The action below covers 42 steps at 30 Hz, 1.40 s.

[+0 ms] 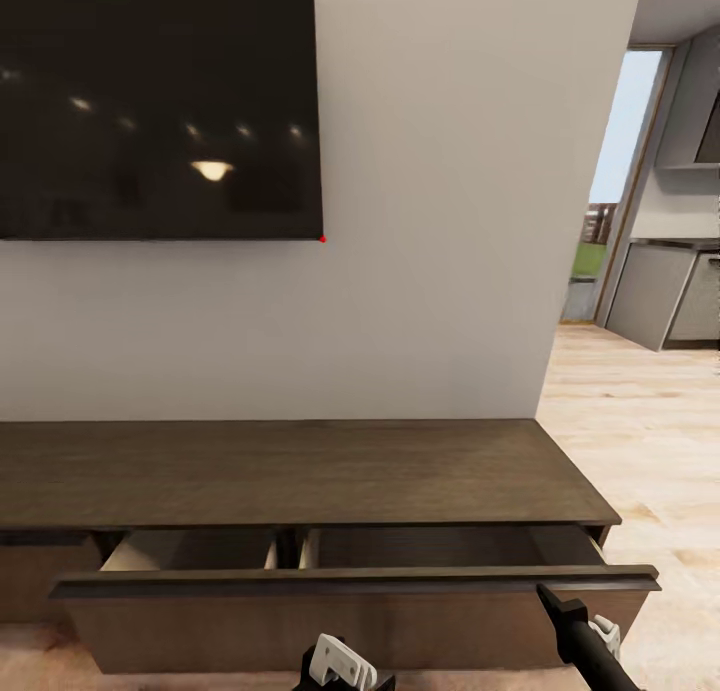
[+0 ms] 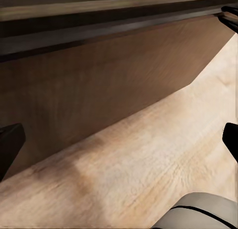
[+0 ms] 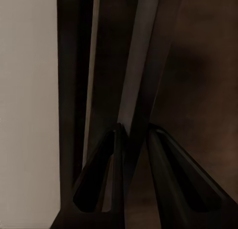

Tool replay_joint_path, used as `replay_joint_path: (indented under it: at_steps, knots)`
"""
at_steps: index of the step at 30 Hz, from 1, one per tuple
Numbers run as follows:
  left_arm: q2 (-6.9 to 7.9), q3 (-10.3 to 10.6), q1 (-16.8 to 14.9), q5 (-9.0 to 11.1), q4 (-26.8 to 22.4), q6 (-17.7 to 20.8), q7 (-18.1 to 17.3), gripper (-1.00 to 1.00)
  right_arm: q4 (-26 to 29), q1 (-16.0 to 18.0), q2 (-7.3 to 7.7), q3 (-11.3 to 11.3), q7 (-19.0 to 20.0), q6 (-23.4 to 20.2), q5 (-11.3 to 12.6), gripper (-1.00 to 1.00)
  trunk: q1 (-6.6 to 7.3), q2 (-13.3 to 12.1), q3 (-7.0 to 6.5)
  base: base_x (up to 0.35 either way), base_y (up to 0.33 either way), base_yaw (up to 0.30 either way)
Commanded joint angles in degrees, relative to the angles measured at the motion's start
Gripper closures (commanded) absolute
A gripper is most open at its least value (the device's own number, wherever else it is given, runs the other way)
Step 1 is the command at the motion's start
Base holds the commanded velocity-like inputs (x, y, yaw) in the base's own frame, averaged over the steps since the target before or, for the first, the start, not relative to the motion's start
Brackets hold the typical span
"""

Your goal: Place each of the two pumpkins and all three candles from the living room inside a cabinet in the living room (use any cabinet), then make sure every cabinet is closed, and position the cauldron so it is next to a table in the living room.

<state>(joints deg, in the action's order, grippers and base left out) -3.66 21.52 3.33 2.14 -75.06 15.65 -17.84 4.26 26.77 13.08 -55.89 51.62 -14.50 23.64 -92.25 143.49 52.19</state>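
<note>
Dark-brown wood is making up the cabinet (image 1: 300,471), a long low unit sitting against the pale wall below the black television (image 1: 160,106). Its wide drawer (image 1: 350,611) is standing pulled out, the flat front hanging forward of the cabinet top, and the pale beige interior is showing behind it in two compartments; as far as I can see into them, both are holding nothing. No pumpkin, candle, cauldron or table is showing near the cabinet.

The right gripper (image 1: 545,596) is reaching up to the top edge of the drawer front, near its right end. In the right wrist view its fingers (image 3: 99,174) are lying close together either side of a thin pale edge, which I take to be the lip of the drawer front, so the gripper appears to be pinching that lip. The left gripper (image 2: 119,144) is hanging low in front of the drawer, its fingers spread wide with nothing between them, looking at the drawer face and the light wood floor (image 1: 650,441).

My reading is that the drawer is being worked by its lip, whether drawing it out or pushing it home. Doing this well is depending on moving the right hand straight along the drawer's travel, square to the cabinet front, without lifting or twisting. Because the hold is far to the right end, the drawer could skew and bind. A slow, even stroke is looking safest.
</note>
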Motion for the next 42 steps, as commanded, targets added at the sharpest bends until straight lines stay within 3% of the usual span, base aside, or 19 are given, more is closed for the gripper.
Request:
replay_joint_path:
  at_steps: [1, 42]
  knots:
    - [-0.03, -0.1, 0.0, 0.2, -0.1, 0.4, -0.2, -1.0, 0.0, 0.0, 0.02, -0.3, 2.9, -0.9, 1.1, 1.0, 0.04, 0.0, 0.04, -0.19, 0.0, 0.0]
    - [-0.03, -0.1, 0.0, 0.2, -0.1, 0.4, -0.2, -1.0, 0.0, 0.0, 0.02, -0.3, 3.0, -0.9, 1.1, 1.0, 0.04, 0.0, 0.04, -0.17, 0.0, 0.0]
